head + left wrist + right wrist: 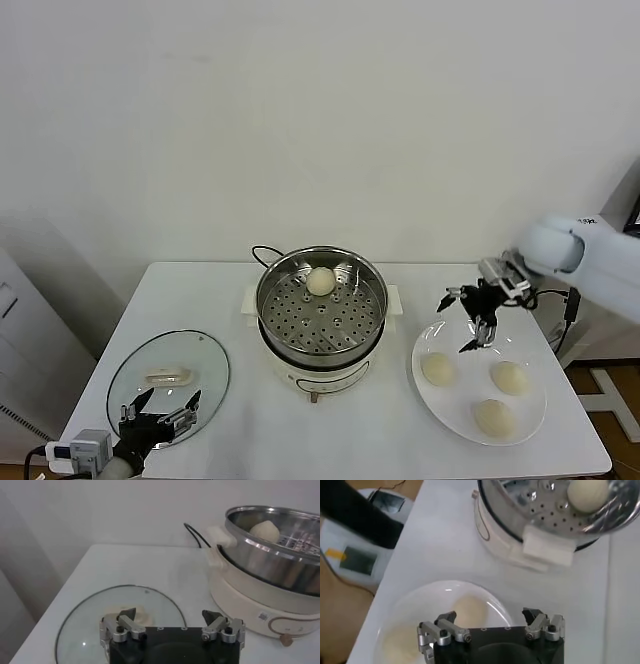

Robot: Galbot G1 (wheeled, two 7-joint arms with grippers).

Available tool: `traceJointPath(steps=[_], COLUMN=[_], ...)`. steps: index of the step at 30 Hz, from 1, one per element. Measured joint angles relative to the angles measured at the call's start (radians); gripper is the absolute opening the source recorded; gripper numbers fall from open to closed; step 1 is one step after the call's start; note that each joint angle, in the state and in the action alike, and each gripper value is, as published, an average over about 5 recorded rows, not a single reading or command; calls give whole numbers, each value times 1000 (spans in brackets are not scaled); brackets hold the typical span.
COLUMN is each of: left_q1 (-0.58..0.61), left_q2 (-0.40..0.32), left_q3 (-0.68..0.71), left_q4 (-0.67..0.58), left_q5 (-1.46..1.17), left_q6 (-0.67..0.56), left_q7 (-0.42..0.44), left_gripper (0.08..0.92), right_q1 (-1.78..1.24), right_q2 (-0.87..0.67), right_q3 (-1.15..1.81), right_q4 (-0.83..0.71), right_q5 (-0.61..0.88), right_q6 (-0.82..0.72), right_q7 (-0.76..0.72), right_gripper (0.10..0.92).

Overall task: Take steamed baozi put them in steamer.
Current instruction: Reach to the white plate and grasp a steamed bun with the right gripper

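A: Item one, the table [330, 430]: white, carrying everything. Item two, the steamer [321, 300]: steel basket on a cream base, mid-table, one bun [320, 281] already lying at its far side. Item three, the plate [440, 408]: white, to the robot's right of the steamer, three buns on it [437, 368] [509, 376] [493, 416]. Item four, the lid [168, 385]: glass, flat on the table at the left.

B: And the grippers?

A: Right gripper [478, 318]: above the plate's near-steamer edge, jaws wide apart, nothing held. Left gripper [158, 415]: parked low over the lid, jaws also wide, empty.

B: How would the pick best go?

A: Judged from the layout: descend over the nearest bun, straddle it centrally, close gently since dough would probably dent, lift clear of the plate rim, then set it on bare perforations apart from the first bun.

B: Any writing?

A: A small label on the base [263, 615]: unreadable. No brand legible.
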Motion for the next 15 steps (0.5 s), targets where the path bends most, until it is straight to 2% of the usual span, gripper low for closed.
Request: traceJointPath(steps=[15], left_q1=[5], left_q2=[-2], left_q3=[-4], left_q4=[0], left_q5=[-3], left_q6=[0], left_q7=[-1], left_gripper=[823], right_q1=[-260], right_q2=[43], right_q3=[190], right_q4=[-94], right_q5=[-117], right_q6=[-34], right_q7=[45], right_gripper=[823])
